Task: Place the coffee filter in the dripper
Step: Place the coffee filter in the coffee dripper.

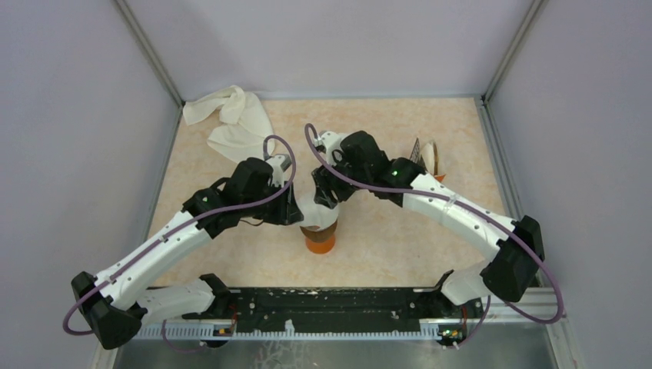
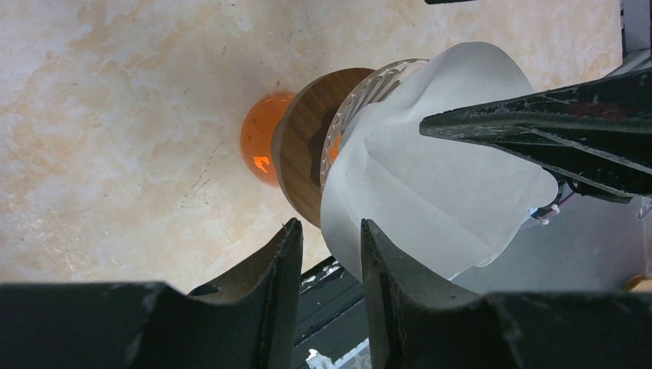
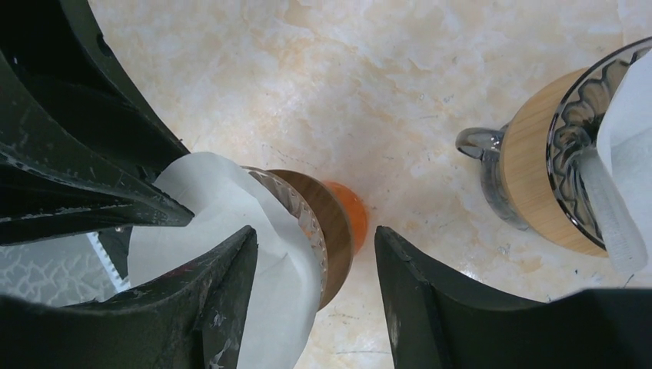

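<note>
Top external / filter: white filter is seen seated in the dripper, which is stacked on an orange cup at mid table.
Top external / grippers: left gripper and right gripper are set close on either side of the filter top; the jaws can't be read here.
Top external / rest: a cloth is bunched at the far left corner; an orange holder with papers is stood far right.
Left wrist / left gripper: released, jaws part-open; the filter rim is seen in the gap, met by one finger only, not pinched.
Left wrist / filter: flared out of the dripper mouth; a right gripper finger is seen across its upper edge, contact can't be told.
Right wrist / right gripper: released, jaws part-open; the dripper and cup are framed in the gap, the filter is overlapped by one finger, nothing is clamped.
Right wrist / spare dripper: well apart, wood collar, glass handle, paper inside.
</note>
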